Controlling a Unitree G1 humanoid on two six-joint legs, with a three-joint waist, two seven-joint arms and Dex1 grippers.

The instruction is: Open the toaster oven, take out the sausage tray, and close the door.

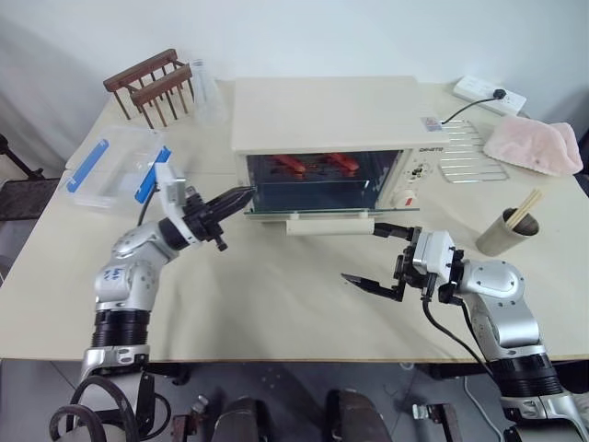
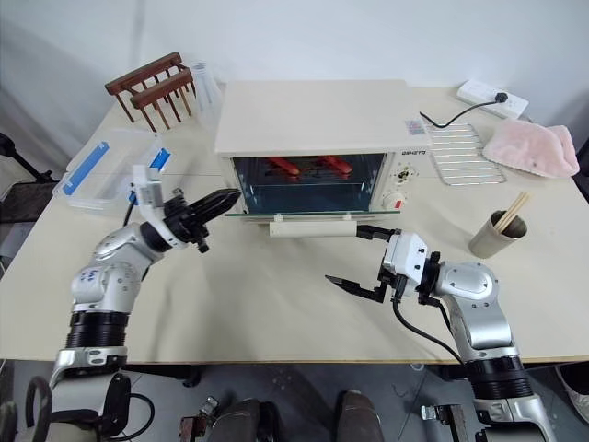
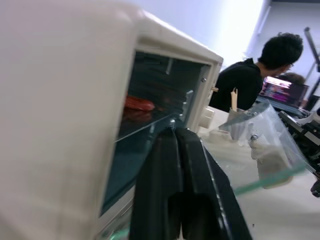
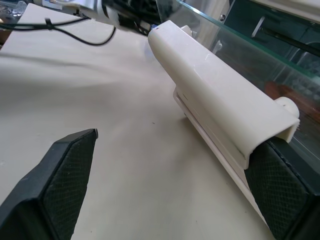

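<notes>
Door [image 1: 313,214] only partly down, so we're still on door-opening step. Sausage tray [image 1: 317,166] sits inside toaster oven [image 1: 322,115], 12 o'clock on table. Left gripper [image 1: 241,195] pinched together at opening's 9 o'clock corner. Right gripper [image 1: 373,256] spread wide, one finger by handle's right end. Next: probably reopen left, reach in for tray rim.

Bright, even room light falls on the bench [image 1: 294,304], with soft shadows beneath the arms. In the left wrist view the toaster oven [image 3: 60,100] is blurred close up, and glare washes out the wall towards 1 o'clock.

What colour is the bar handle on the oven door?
Cream-white. The bar handle shows best in the right wrist view, running along the open glass door.
</notes>
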